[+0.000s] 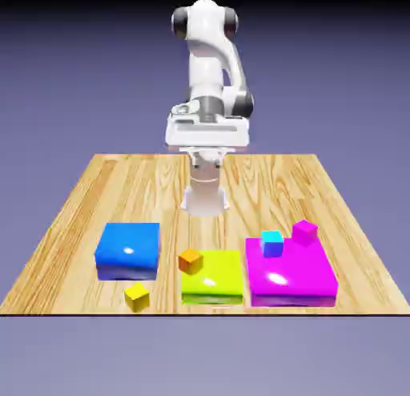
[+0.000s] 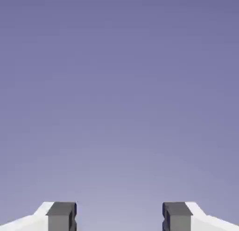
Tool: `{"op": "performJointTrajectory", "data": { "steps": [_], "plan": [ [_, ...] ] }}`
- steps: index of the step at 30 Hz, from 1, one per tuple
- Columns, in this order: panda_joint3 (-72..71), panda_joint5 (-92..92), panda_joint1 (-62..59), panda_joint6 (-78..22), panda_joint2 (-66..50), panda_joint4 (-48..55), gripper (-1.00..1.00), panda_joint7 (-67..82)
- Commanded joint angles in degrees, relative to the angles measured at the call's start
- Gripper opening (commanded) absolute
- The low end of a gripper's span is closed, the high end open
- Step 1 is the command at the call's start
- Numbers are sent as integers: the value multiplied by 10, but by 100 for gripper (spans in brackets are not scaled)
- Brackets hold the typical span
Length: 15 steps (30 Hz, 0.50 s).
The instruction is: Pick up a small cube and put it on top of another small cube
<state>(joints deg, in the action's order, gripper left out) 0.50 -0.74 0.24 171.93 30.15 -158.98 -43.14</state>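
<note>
Gripper (image 2: 119, 217) spread wide, empty — only backdrop between its fingers; yellow cube (image 1: 137, 297) untouched.

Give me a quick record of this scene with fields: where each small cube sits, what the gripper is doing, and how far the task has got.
yellow cube: on the table, in front of the blue block
orange cube: at the green block's corner
cyan cube: on the magenta block
magenta cube: on that same block
gripper: open, empty, facing only backdrop
task: no cube stacked yet
</note>
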Motion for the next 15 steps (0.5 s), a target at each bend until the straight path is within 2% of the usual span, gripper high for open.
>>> {"op": "performJointTrajectory", "data": {
  "steps": [1, 15],
  "plan": [
    [4, -6, -4, -17, -21, 17, 0, -6],
    [62, -92, -55, -258, -311, 251, 0, -84]
  ]
}}
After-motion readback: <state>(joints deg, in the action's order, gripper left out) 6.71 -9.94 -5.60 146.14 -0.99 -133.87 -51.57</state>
